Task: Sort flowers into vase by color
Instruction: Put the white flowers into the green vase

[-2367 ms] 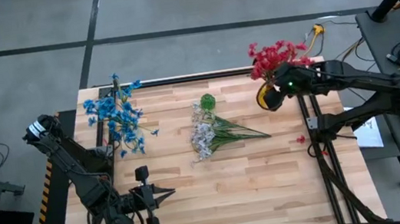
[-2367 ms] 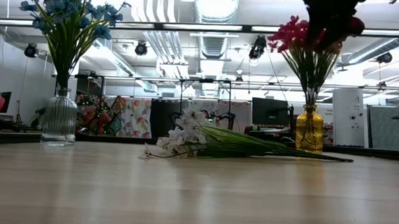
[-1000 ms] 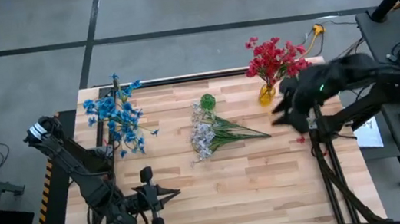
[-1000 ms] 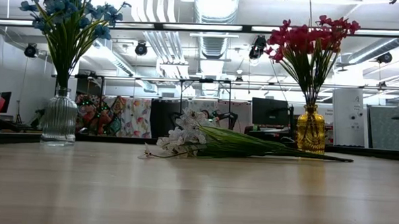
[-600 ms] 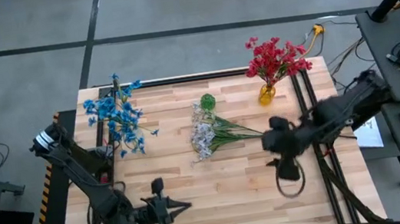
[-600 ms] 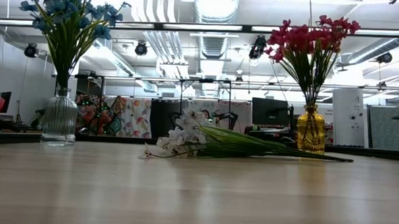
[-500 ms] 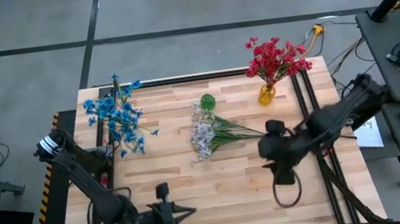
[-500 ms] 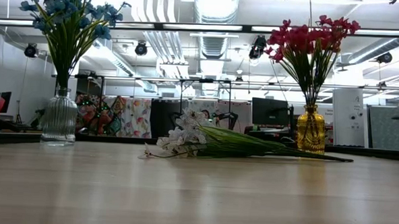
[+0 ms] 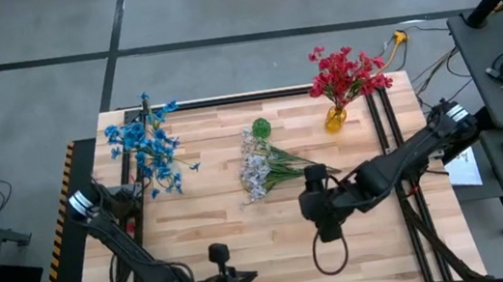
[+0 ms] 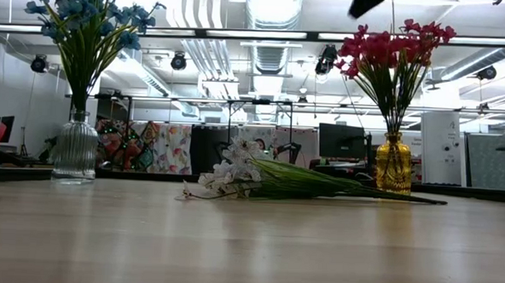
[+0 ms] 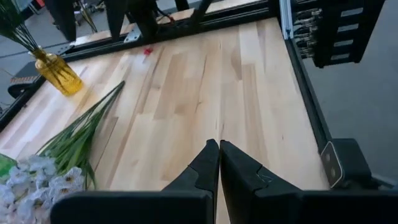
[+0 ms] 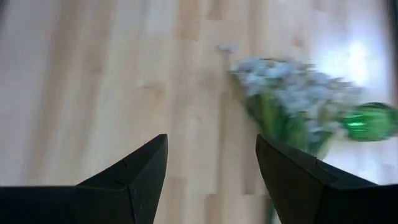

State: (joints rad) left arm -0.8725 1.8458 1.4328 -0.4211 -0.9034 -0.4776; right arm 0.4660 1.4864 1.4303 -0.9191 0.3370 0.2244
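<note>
A bunch of white flowers (image 9: pixel 257 171) lies on its side at the table's middle, blossoms left, green stems (image 9: pixel 308 165) right, beside a green vase (image 9: pixel 260 127). Blue flowers (image 9: pixel 147 147) stand in a clear ribbed vase (image 10: pixel 74 151) at the far left. Red flowers (image 9: pixel 345 72) stand in a yellow vase (image 9: pixel 332 119) at the far right. My right gripper (image 12: pixel 211 140) is open, above the table just right of and nearer than the white bunch (image 12: pixel 292 93), holding nothing. My left gripper (image 11: pixel 219 144) is shut and empty at the near edge (image 9: pixel 245 279).
Bare wooden tabletop (image 9: pixel 264 232) lies between the white bunch and the near edge. Black frame rails (image 9: pixel 383 143) run along the table's right side. A cable loop (image 9: pixel 329 250) hangs below my right arm. A small red petal (image 9: pixel 379 175) lies by the right rail.
My right gripper has swung from beside the yellow vase toward the table's near left, sinking and rolling, and now hangs by the white bunch's stems. My left gripper has slid right along the near edge, still shut. The flowers and vases have not moved.
</note>
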